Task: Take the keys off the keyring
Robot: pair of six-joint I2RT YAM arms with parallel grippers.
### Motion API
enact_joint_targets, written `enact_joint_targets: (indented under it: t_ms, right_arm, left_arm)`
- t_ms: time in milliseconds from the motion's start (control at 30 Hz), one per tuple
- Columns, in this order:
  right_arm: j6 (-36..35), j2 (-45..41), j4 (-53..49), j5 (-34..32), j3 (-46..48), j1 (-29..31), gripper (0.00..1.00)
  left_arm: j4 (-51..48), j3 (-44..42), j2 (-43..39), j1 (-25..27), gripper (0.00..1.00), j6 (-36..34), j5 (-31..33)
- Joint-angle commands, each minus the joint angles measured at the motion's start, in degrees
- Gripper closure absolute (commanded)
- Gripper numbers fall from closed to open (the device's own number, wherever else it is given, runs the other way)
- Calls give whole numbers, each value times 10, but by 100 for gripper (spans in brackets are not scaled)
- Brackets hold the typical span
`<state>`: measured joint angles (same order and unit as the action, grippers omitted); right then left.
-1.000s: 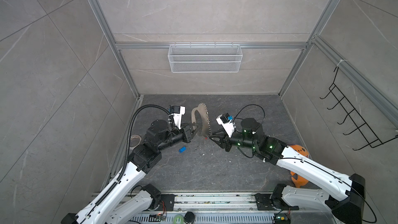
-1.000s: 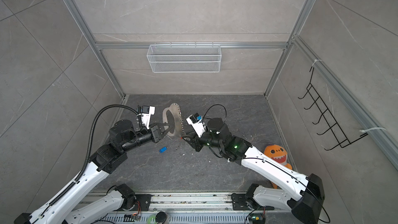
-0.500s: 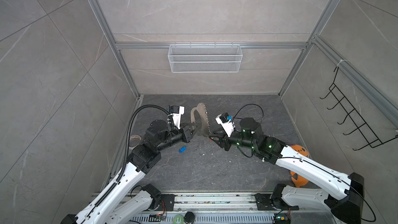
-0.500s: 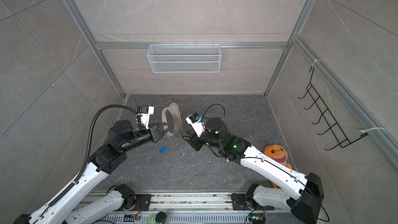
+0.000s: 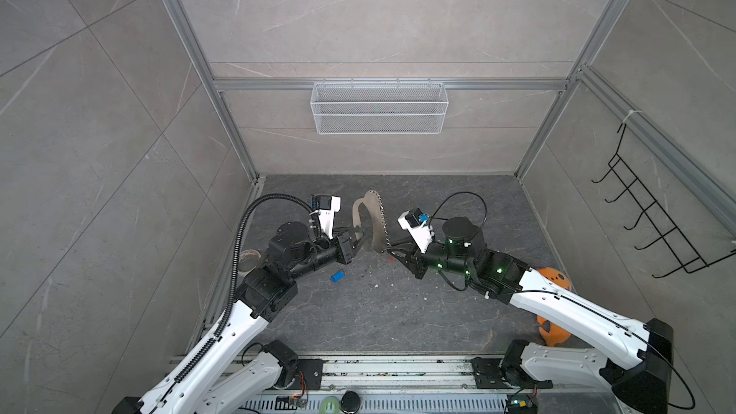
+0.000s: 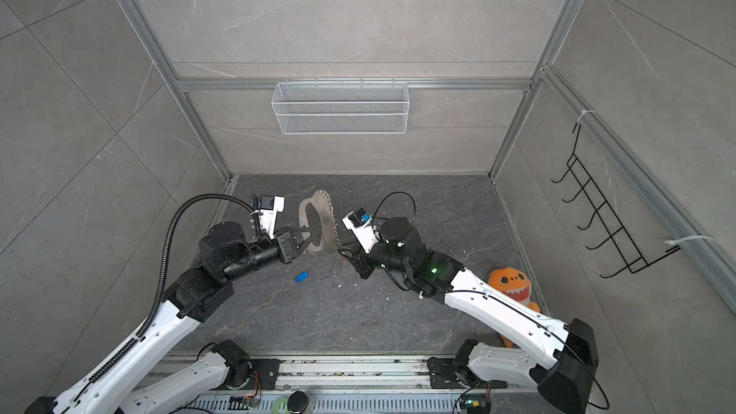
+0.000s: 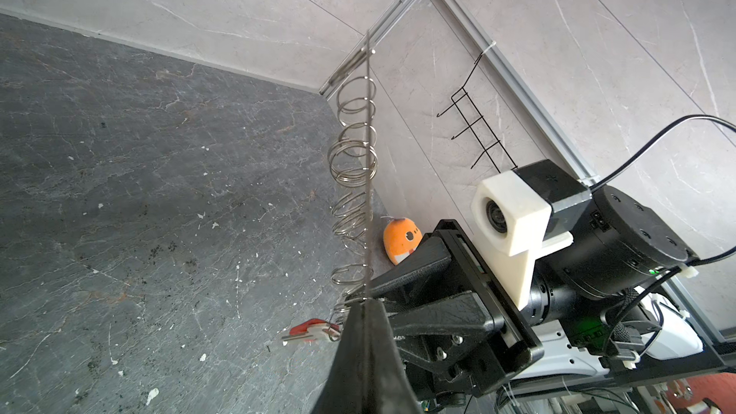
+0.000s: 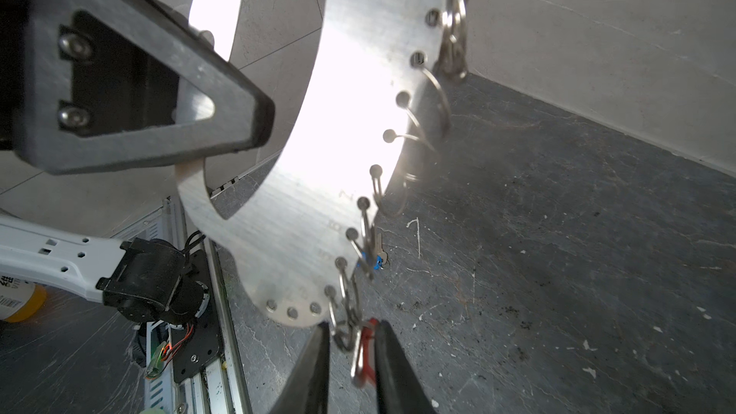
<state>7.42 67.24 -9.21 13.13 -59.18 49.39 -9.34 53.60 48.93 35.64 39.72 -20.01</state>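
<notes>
with your left gripper (image 5: 356, 236) clamped on the raised keyring plate (image 5: 368, 219), the red key (image 8: 364, 348) dangles off its end ring (image 8: 344, 334) between the slightly parted right gripper (image 8: 353, 328) fingers, long axis along them.

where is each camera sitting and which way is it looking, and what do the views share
Both top views: high over the front rail, looking down at the floor and back wall; both arms show, left gripper and right gripper meeting at the grey tag.
Left wrist: looks along its own fingers, tag edge-on, right gripper opposite.
Right wrist: looks along its own fingers at the red key between them, left gripper on the tag's face.
Shared: all four show the tag; both wrist views show the red key.
</notes>
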Motion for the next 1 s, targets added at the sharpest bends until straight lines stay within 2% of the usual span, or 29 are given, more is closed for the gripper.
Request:
enact_joint_targets:
  t_ms: [0,300,500,833,967]
  right_arm:
    - [-11,6,14,9,-20,6,76]
    - [-14,-1,3,7,-21,8,99]
    - [-13,-11,-36,17,-32,8,100]
    - [-21,-18,-130,29,-77,8,100]
    - [-25,-20,-145,30,-90,8,100]
  left_arm:
    - [31,15,-12,-1,100,5,-17]
    - [24,16,-15,-1,100,7,-8]
    - [6,17,-23,0,100,1,14]
    - [-54,17,-46,-1,64,-18,66]
    - [-89,21,-66,-1,57,-32,88]
